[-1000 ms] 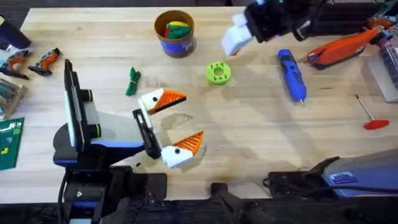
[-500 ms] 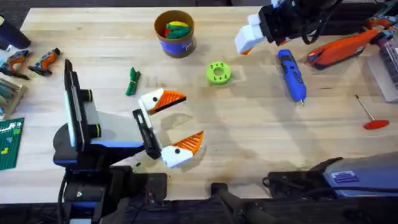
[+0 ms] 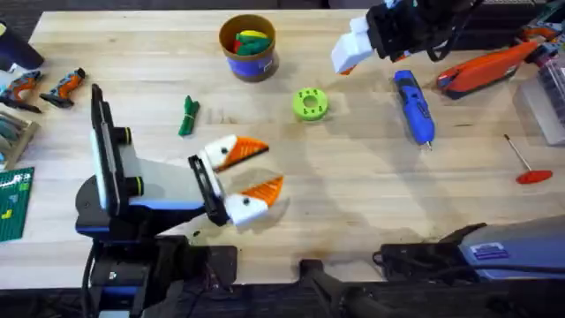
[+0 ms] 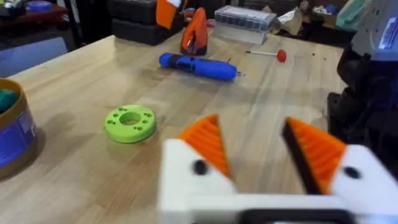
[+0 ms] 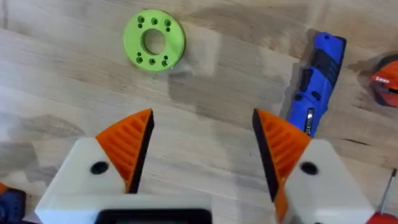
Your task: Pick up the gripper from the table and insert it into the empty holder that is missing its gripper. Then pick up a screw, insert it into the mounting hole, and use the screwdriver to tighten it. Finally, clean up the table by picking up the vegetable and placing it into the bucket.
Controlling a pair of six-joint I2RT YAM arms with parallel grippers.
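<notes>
The left gripper (image 3: 248, 174) has narrowed since a moment ago — its orange-tipped fingers (image 4: 205, 140) sit closer together but still apart, holding nothing above the bench (image 3: 353, 194). The right gripper (image 5: 202, 149) hangs released, nearly where it was, near the blue screwdriver (image 3: 413, 106) lying flat. The green disc (image 3: 310, 103), the dark green vegetable (image 3: 188, 116) and the bucket (image 3: 248, 49) — toy pieces inside — are unmoved.

Blue screwdriver (image 3: 413, 106), lime-green disc (image 3: 310, 103), dark green vegetable (image 3: 188, 116), blue bucket (image 3: 248, 64) (tan rim), light wood-grain table (image 3: 353, 185).
</notes>
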